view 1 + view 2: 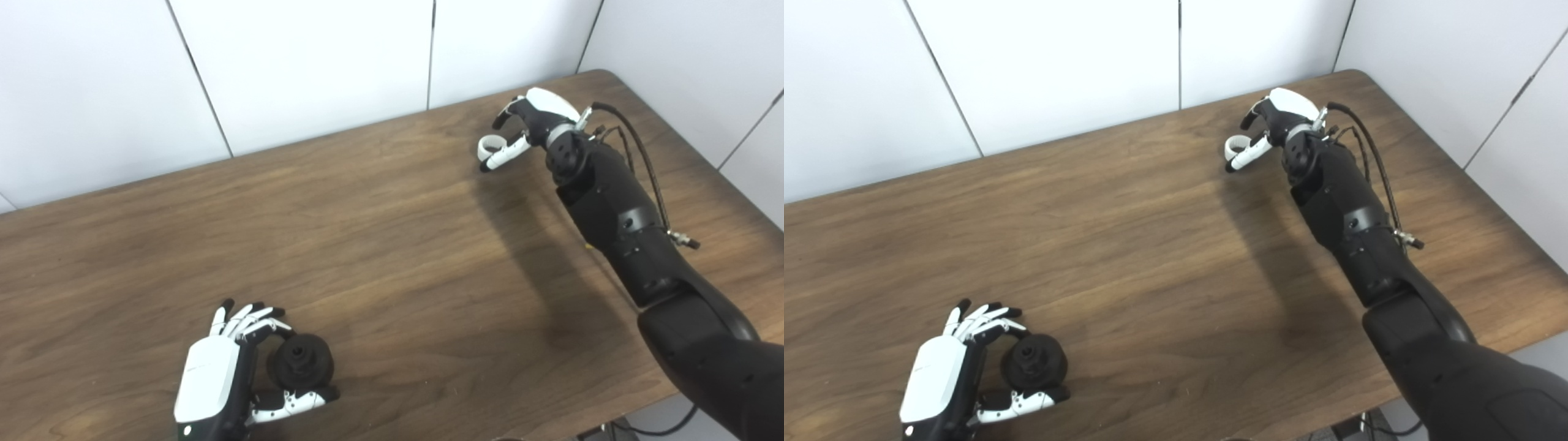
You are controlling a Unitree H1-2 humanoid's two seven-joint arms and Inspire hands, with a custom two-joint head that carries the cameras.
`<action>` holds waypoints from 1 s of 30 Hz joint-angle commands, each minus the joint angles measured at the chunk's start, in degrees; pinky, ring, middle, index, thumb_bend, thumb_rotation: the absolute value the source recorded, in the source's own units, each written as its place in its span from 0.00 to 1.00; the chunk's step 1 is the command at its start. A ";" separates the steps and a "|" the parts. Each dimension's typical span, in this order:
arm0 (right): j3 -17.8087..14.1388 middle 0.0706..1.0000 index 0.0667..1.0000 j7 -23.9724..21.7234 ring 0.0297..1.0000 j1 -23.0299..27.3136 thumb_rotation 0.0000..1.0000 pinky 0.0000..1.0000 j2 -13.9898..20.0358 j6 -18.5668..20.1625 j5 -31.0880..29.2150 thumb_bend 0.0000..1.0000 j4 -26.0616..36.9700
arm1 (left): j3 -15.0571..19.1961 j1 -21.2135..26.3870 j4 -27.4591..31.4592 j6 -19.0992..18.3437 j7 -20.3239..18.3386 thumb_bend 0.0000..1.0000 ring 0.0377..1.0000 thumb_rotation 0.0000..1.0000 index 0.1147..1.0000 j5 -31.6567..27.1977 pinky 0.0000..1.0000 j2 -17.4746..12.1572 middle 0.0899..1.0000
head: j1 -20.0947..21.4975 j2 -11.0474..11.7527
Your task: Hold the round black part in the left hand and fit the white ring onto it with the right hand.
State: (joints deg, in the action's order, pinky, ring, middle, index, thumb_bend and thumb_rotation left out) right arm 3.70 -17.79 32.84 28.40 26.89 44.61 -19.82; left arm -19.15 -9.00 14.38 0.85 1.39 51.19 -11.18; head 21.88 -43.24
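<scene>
Sitting at the bench's point(392, 245) near left corner, the round black part point(301, 362) is cupped in the left robot hand point(236, 367), hub upward, while the right robot hand point(527, 125), well apart at the far right, pinches the white ring point(491, 146).

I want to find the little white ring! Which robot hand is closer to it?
The right hand. It is at the far side of the table with the white ring at its fingertips. The left hand is far off at the near edge, around the round black part.
</scene>
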 commanded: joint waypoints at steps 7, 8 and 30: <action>-1.03 0.96 0.67 0.09 1.00 3.13 0.25 1.00 0.43 0.02 1.40 0.82 0.60 | -0.07 -0.25 0.74 0.16 -0.34 0.52 0.86 0.05 0.42 0.59 1.00 -0.33 0.75 | -0.08 -0.26; -1.20 0.96 0.67 -0.10 1.00 3.07 0.25 1.00 0.28 0.02 1.60 0.82 0.71 | -0.09 -0.27 0.82 0.10 -0.38 0.52 0.86 0.05 0.42 0.65 1.00 -0.30 0.75 | -0.08 -0.26; -0.24 0.86 0.45 2.25 1.00 0.68 0.13 1.00 1.39 -0.17 -1.39 0.52 3.25 | -0.11 -0.13 1.16 0.34 -0.11 0.52 0.86 0.05 0.42 0.65 1.00 0.21 0.75 | -0.63 -0.57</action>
State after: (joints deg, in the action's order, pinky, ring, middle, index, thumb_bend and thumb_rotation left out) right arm 3.64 -17.17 31.62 27.84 26.86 43.13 -18.16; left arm -19.19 -9.06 14.51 0.76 1.45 51.48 -10.69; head 21.18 -43.77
